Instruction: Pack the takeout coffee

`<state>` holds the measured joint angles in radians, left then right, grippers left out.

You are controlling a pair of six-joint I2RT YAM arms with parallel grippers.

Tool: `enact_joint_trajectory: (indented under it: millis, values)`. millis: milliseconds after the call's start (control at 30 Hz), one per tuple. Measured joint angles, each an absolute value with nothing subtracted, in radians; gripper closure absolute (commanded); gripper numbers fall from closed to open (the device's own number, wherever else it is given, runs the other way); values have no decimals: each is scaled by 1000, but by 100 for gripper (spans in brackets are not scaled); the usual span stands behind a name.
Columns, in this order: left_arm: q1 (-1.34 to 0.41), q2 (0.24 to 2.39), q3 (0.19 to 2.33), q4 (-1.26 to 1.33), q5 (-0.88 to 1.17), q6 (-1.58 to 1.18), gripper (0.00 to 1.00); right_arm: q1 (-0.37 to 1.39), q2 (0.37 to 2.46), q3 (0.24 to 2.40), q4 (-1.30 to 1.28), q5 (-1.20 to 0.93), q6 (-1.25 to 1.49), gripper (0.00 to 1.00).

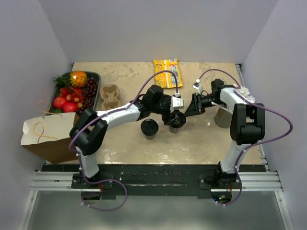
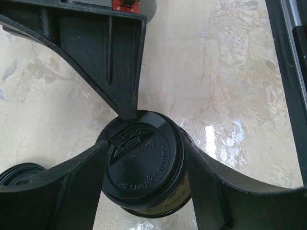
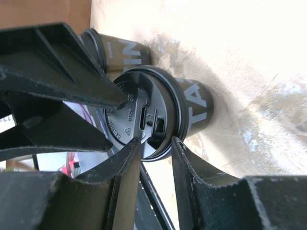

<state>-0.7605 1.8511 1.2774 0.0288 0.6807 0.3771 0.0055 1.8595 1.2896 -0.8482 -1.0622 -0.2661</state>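
Two arms, top view: we see both reach in and meet over one coffee cup (image 1: 175,127) at the middle of the worktop (image 1: 201,139).
Claws, top view: the left claw (image 1: 172,119) and right claw (image 1: 183,115) crowd together at the cup's top; we cannot judge their grip from here.
Second cup, top view: a second cup (image 1: 149,128) with a black lid stands just left of the first.
Surroundings, top view: a cardboard cup carrier (image 1: 111,96) lies further left, a paper bag (image 1: 48,136) at the left edge, a fruit tray (image 1: 76,91) behind it, and a yellow packet (image 1: 167,72) at the back.
Left claw, left wrist view: the left claw (image 2: 144,153) is closing on the coffee cup (image 2: 163,203), one finger on each side at the lid (image 2: 144,163).
Right finger, left wrist view: a right finger (image 2: 105,52) touches the lid's far rim.
Right claw, right wrist view: the right claw (image 3: 157,146) is part open at the rim of the lid (image 3: 139,120), one finger over it, one outside.
Cups, right wrist view: the coffee cup (image 3: 192,110) stands upright on the worktop (image 3: 240,72); the second cup (image 3: 120,48) is just beside it.
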Motion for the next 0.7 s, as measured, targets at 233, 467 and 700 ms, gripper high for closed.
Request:
enact_joint_trajectory:
  millis: [233, 467, 700]
  values:
    - [-760, 1836, 1256, 11, 687, 378, 31, 17, 1860, 1290, -798, -1055, -228, 64]
    - [-760, 1812, 1232, -11, 694, 385, 33, 49, 1860, 1296, -785, -1044, -219, 64]
    - [-760, 1791, 1222, -40, 701, 386, 34, 68, 1859, 1296, -784, -1040, -217, 64]
